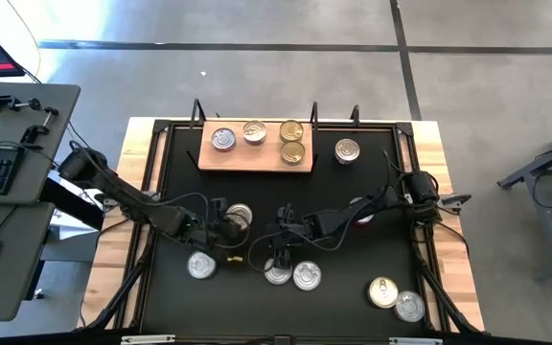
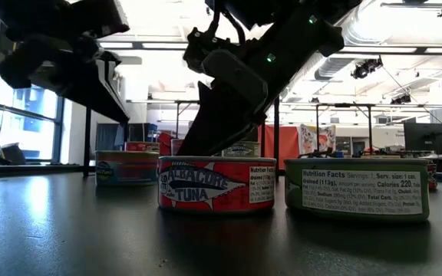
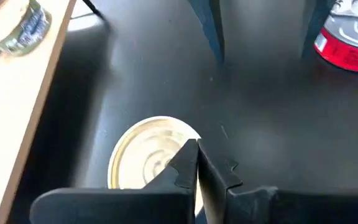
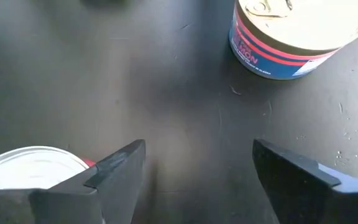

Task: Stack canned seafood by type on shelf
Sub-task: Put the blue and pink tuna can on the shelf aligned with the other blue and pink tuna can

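From above, the wooden shelf point(image 1: 257, 158) at upper centre carries four tins, the left gripper point(image 1: 226, 226) sits closed beside a silver-topped can point(image 1: 241, 215), and the right gripper point(image 1: 274, 251) hangs spread over bare table near two tins point(image 1: 292, 275). At table level, a red can point(image 2: 216, 184) at centre reads "ALBACORE TUNA" and a green can point(image 2: 357, 188) on the right reads "Nutrition Facts", "Calories 220". The left wrist shows pinched fingers point(image 3: 191, 163) over a gold lid point(image 3: 151, 155); the right wrist shows parted fingers point(image 4: 120, 165) empty.

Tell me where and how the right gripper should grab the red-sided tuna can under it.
Grip the red-sided tuna can across its short side wall, coming straight down from above. It lies flat, lid up, so only the round wall gives opposing faces. The right gripper is open beside it; place the fingers clear of the neighbouring silver can.
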You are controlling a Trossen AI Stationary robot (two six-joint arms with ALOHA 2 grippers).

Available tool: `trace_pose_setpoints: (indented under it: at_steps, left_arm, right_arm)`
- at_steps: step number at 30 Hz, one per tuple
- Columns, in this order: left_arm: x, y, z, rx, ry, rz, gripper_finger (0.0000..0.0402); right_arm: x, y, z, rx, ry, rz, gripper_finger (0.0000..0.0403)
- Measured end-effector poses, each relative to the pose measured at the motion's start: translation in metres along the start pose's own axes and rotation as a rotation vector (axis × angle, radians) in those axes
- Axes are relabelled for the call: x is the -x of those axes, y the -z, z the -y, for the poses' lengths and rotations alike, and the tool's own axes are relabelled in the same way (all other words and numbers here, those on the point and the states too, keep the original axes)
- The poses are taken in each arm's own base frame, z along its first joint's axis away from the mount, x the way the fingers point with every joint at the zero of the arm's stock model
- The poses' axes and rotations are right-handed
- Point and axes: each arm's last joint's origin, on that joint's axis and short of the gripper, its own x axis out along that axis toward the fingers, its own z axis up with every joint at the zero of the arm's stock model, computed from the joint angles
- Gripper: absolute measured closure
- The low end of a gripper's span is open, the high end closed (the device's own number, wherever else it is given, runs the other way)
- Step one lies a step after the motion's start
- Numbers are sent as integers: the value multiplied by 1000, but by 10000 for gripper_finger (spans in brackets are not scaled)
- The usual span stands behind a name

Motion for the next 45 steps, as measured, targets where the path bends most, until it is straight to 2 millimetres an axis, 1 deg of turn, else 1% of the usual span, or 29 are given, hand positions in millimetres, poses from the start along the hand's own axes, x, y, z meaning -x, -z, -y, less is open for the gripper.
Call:
trace_pose_setpoints:
  at_steps: [3,7,11,15,17,19,21,24,26,28,30,32,34,39,42,45]
  left_arm:
    - [1,2,2,7,12,-12,369]
    - [-3,5,7,-26,20,-39,315]
    - [-18,13,14,-123,12,-102,272]
    - [-34,19,19,-157,-29,-152,258]
    - [-39,21,20,-153,-70,-159,264]
    - [-41,22,20,-146,-90,-163,281]
    - [-42,22,19,-139,-93,-165,309]
    - [-40,20,17,-99,-85,-154,367]
    - [-37,18,16,-52,-64,-140,392]
    - [-35,15,16,-9,-50,-118,391]
    - [-33,12,16,26,-13,-91,391]
    - [-30,7,17,68,34,-56,398]
    - [-26,1,16,117,53,-14,399]
    - [-19,-8,13,208,67,64,401]
    - [-16,-13,9,261,80,92,401]
    - [-15,-15,8,274,102,107,401]
  right_arm:
    - [0,0,0,2,0,1,114]
    - [0,-1,-1,19,-2,12,114]
    - [1,-3,-3,40,-11,41,114]
    - [2,-4,-9,78,-24,60,114]
    - [2,-4,-13,102,-31,72,114]
    - [3,-5,-16,130,-39,91,114]
    - [4,-6,-21,173,-47,111,114]
    - [6,-7,-30,268,-59,146,114]
    - [8,-8,-34,327,-56,175,114]
    - [9,-9,-37,387,-16,194,114]
    - [10,-9,-37,460,69,196,114]
    - [10,-9,-34,549,172,187,114]
    - [9,-9,-29,609,238,164,114]
    - [4,-12,-12,626,244,136,114]
    - [-8,-8,-6,643,264,122,114]
    - [-19,-4,-4,689,274,123,114]
